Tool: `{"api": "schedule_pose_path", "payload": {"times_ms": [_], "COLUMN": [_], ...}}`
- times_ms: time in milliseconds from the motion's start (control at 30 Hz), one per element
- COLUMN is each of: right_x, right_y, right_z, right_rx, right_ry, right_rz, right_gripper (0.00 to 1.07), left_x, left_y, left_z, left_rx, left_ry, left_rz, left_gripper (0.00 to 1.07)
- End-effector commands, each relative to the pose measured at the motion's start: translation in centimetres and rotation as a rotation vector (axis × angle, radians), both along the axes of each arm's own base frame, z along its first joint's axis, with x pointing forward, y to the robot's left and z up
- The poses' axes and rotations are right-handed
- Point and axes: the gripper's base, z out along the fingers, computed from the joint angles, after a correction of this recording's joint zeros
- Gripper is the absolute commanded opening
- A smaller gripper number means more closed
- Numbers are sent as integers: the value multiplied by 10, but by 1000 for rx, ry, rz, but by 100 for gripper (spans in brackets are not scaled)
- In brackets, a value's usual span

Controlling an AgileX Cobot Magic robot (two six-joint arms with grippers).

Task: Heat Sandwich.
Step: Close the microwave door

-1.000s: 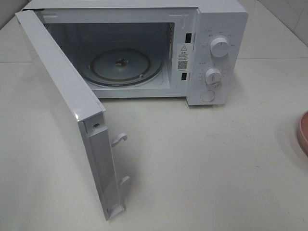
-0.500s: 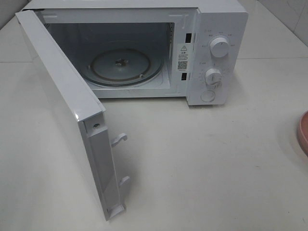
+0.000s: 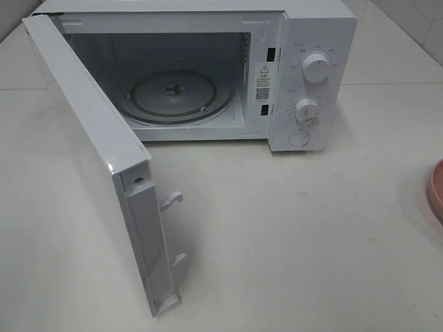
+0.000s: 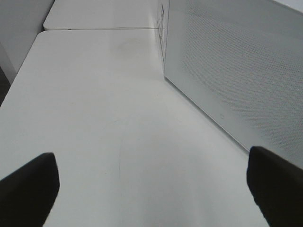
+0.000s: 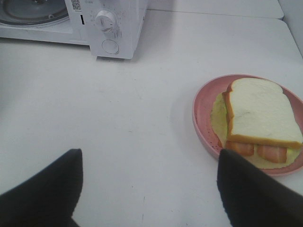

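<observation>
1. Right claw (image 5: pixel 147 189): jaws spread wide, nothing between them, hovering over the bare table (image 5: pixel 118 118).
2. Sandwich (image 5: pixel 260 118): white bread with tan crust, pale filling and reddish pieces showing at its near edge; it lies ahead of the right claw, off toward one finger's side, apart from it.
3. Pink plate (image 5: pixel 201 118): round, under the sandwich, larger than it.
4. Microwave (image 3: pixel 304 69): farther ahead of the right claw, door (image 3: pixel 97 159) swung open, glass turntable (image 3: pixel 173 97) bare.
5. Left claw (image 4: pixel 151 184): jaws spread wide, holding nothing, close beside the perforated outer face of the door.
</observation>
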Motion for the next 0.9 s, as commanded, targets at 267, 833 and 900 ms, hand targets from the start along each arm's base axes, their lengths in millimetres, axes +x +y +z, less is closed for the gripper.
{"api": "schedule_pose_path", "payload": {"times_ms": [267, 833, 900], "right_x": [-3, -3, -3], "right_y": [-1, -1, -1], "right_z": [0, 0, 0], "right_rx": [0, 0, 0], "right_ry": [-33, -33, -33], "right_rz": [-11, -11, -11], "right_gripper": [76, 76, 76], "left_x": [-3, -3, -3], "left_y": [0, 0, 0], "left_z": [0, 0, 0], "left_rx": [-3, -3, -1], "left_ry": [-22, -22, -21], "left_rz": [4, 4, 8], "left_gripper": [103, 103, 103]}}
